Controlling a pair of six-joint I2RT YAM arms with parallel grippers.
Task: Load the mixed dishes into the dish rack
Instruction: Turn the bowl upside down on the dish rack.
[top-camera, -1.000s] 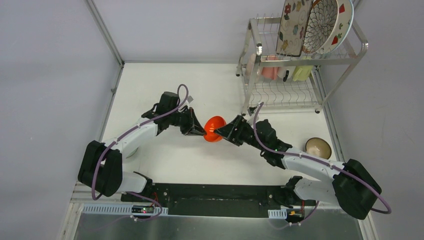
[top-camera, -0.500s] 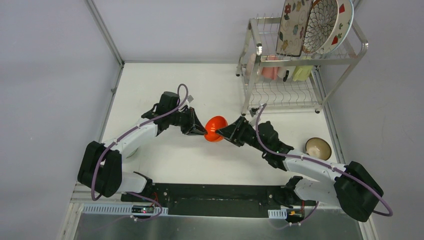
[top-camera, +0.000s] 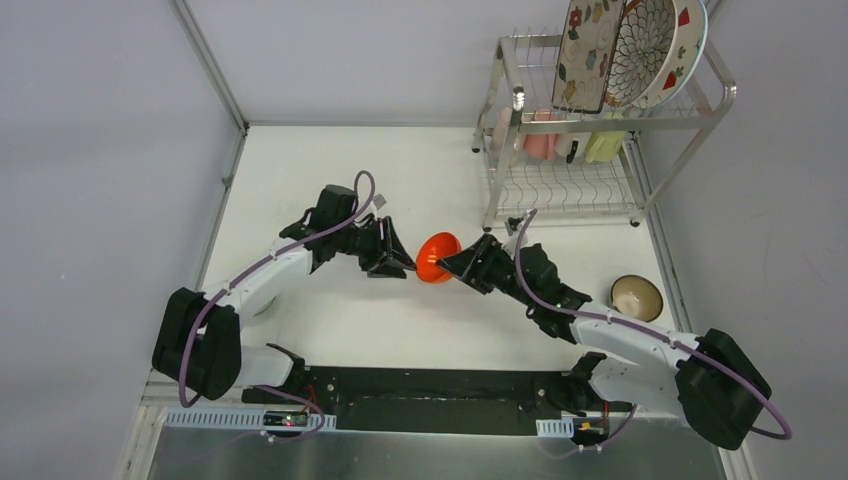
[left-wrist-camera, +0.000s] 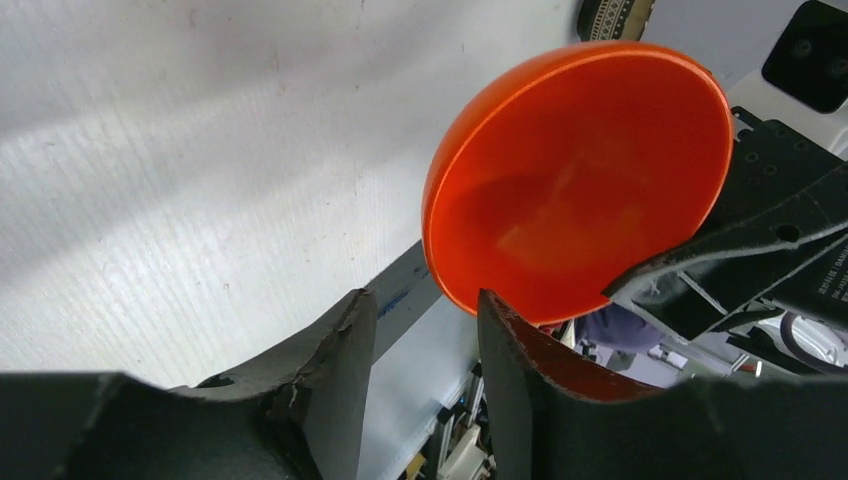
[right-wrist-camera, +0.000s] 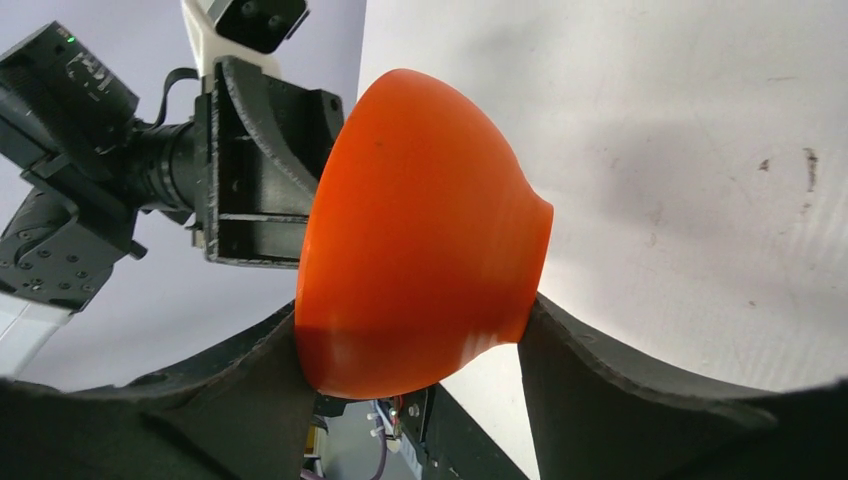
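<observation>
White tabletop (top-camera: 330, 170) between grey walls; over its middle is a glossy red-orange round bowl (top-camera: 437, 256), with the tall silver wire dish rack (top-camera: 520, 100) at its 1 o'clock. The right gripper (right-wrist-camera: 410, 320) clamps the bowl between its rim and foot. The left gripper (left-wrist-camera: 425, 305), at the bowl's 9 o'clock, stands part open with the rim just ahead, gripping nothing. The bowl is likely light, rigid and slick. It could slide from the pads, so a rim pinch seems safer. Tipped sideways, its foot-to-mouth axis runs 3 to 9 o'clock.

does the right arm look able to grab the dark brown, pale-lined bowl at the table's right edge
Probably not yet: the right gripper holds the red-orange bowl, though the dark brown bowl sits uncovered close by.
</observation>
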